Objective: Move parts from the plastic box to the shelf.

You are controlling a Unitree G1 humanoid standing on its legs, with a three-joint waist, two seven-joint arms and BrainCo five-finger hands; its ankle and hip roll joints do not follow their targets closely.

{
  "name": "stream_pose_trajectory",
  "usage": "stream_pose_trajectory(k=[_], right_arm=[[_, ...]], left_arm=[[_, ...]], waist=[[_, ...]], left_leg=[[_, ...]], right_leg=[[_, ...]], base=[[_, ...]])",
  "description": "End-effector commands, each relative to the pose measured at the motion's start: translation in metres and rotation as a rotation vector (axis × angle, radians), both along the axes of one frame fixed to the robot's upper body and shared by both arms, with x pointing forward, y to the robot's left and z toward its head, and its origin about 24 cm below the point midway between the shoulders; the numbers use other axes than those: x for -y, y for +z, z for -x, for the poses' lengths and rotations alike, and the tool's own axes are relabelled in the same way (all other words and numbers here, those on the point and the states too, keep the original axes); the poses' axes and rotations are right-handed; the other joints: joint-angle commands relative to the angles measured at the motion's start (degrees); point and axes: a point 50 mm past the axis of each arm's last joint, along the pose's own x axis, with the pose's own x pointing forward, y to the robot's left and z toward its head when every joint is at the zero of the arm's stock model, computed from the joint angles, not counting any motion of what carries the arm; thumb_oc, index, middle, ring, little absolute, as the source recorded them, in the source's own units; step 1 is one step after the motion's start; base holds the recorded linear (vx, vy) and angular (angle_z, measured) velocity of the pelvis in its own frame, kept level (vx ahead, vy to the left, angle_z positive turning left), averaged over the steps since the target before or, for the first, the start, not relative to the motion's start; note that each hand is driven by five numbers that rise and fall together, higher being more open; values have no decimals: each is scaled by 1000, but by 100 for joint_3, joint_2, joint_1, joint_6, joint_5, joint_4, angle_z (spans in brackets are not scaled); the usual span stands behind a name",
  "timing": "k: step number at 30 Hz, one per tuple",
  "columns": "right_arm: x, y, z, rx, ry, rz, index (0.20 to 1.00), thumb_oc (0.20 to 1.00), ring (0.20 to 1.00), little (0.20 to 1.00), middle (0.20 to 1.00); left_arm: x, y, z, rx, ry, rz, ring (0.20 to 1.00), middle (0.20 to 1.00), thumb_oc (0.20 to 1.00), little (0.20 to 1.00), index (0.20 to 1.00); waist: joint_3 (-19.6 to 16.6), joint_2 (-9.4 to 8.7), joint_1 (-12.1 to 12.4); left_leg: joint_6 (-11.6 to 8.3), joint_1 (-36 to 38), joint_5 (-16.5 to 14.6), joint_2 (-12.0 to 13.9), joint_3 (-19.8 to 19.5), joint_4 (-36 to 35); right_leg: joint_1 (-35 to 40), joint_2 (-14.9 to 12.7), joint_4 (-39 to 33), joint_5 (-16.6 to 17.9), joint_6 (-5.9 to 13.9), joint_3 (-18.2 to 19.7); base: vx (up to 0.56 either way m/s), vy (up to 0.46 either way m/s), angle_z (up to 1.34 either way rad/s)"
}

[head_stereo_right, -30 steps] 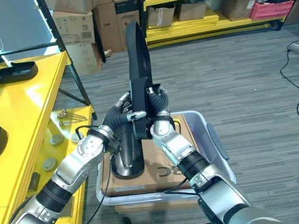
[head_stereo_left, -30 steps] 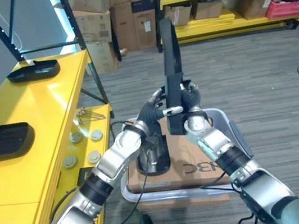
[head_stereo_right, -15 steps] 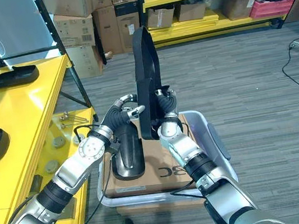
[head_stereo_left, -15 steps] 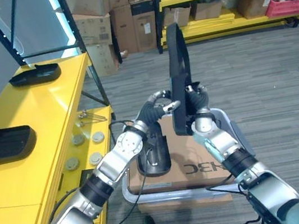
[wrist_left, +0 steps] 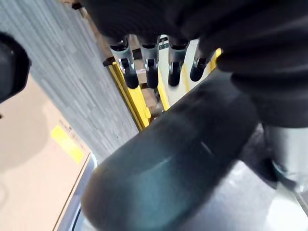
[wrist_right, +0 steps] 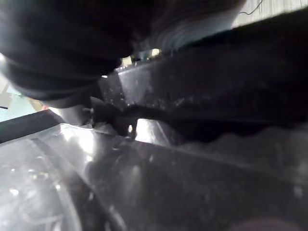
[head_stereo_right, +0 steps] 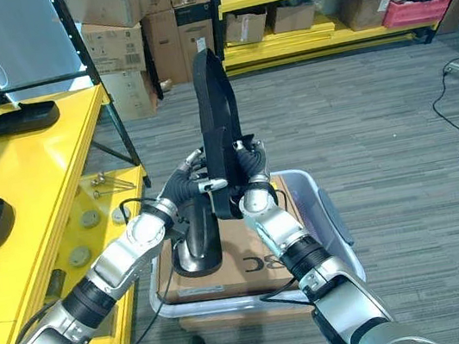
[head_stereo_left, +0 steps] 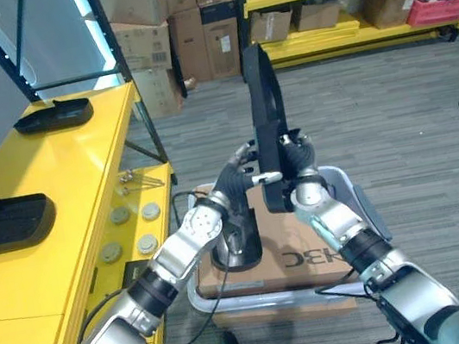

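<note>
Left robot hand (head_stereo_left: 242, 170) back on raised part (head_stereo_left: 264, 114); second part (head_stereo_left: 238, 239) boxed.

A few big dark letters (head_stereo_left: 303, 258) are printed on the brown cardboard box (head_stereo_left: 309, 233) that sits in the plastic box (head_stereo_left: 367, 213). The box also has a plain yellow sticker (wrist_left: 66, 143). The cartons (head_stereo_left: 188, 21) by the far wall have white labels (head_stereo_left: 229, 39), too small to read.
</note>
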Motion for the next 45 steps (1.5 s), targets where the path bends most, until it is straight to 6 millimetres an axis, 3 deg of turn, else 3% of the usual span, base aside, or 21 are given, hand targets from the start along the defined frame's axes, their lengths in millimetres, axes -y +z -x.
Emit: stream_pose_trajectory(k=[1,14,21,22,33,34,35,36,37,38,40,45], right_arm=[[-27,56,-15,224,65,11,200,200,200,200,200],[-3,57,-16,223,-4,88,200,200,200,200,200],[18,51,-12,220,-60,95,200,200,200,200,200],[19,53,-11,232,-57,93,200,200,200,200,200],[16,55,-9,247,-54,54,200,200,200,200,200],[15,56,-10,250,-48,51,200,200,200,200,200],[13,56,-10,250,-43,52,200,200,200,200,200],[12,56,-11,251,-39,54,200,200,200,200,200],[12,56,-11,251,-39,54,200,200,200,200,200],[7,58,-13,248,-23,55,200,200,200,200,200],[3,58,-14,245,-17,53,200,200,200,200,200],[2,58,-17,240,-15,56,200,200,200,200,200]], left_arm=[[31,28,0,83,-54,119,1000,1000,1000,1000,1000],[11,35,-14,148,85,118,1000,1000,1000,1000,1000],[-11,45,-23,341,142,-81,1000,1000,1000,1000,1000],[-14,46,-24,385,142,-136,200,200,200,200,200],[-9,35,-20,269,57,-124,200,200,200,200,200],[-4,30,-18,199,27,-94,460,460,460,460,460],[0,25,-16,145,6,-72,548,548,548,548,548],[3,21,-15,94,-11,-48,702,702,702,702,702],[3,21,-15,93,-11,-47,702,702,702,702,702],[19,7,-5,-112,-72,80,1000,1000,1000,1000,1000],[28,2,0,-204,-71,163,1000,1000,1000,1000,1000],[31,-2,-3,-232,-6,221,1000,1000,1000,1000,1000]], waist=[[103,-140,107],[126,-194,107],[130,-222,109],[135,-219,102],[143,-197,69],[148,-192,62],[149,-190,53],[150,-188,47],[151,-188,48],[146,-174,14],[144,-157,-16],[156,-149,-40]], left_leg=[[-85,866,-1095,135,104,-10],[-84,882,-1104,135,85,-10],[-79,874,-1107,134,81,-10],[-81,864,-1107,135,82,-10],[-74,864,-1121,128,113,-10],[-74,864,-1119,127,122,-10],[-74,865,-1119,126,129,-10],[-74,866,-1120,126,132,-10],[-74,866,-1120,126,133,-10],[-80,872,-1112,127,154,-10],[-81,880,-1111,131,172,-10],[-75,900,-1112,133,197,-10]], right_leg=[[-318,-93,-33,101,159,-31],[-304,-78,-33,93,161,-4],[-309,-67,-33,83,171,4],[-322,-63,-33,83,175,15],[-337,-64,-33,84,183,37],[-341,-63,-33,90,185,40],[-343,-65,-33,92,186,44],[-344,-65,-33,93,187,49],[-344,-64,-33,93,187,49],[-352,-65,-33,104,189,78],[-355,-64,-33,107,189,97],[-346,-62,-33,107,180,115]], base=[[0,0,0],[0,0,0],[0,0,0],[0,0,0],[-1,0,-1],[-7,1,-8],[-7,2,-8],[-2,2,-6],[1,7,-4],[0,0,0],[0,0,0],[0,0,0]])
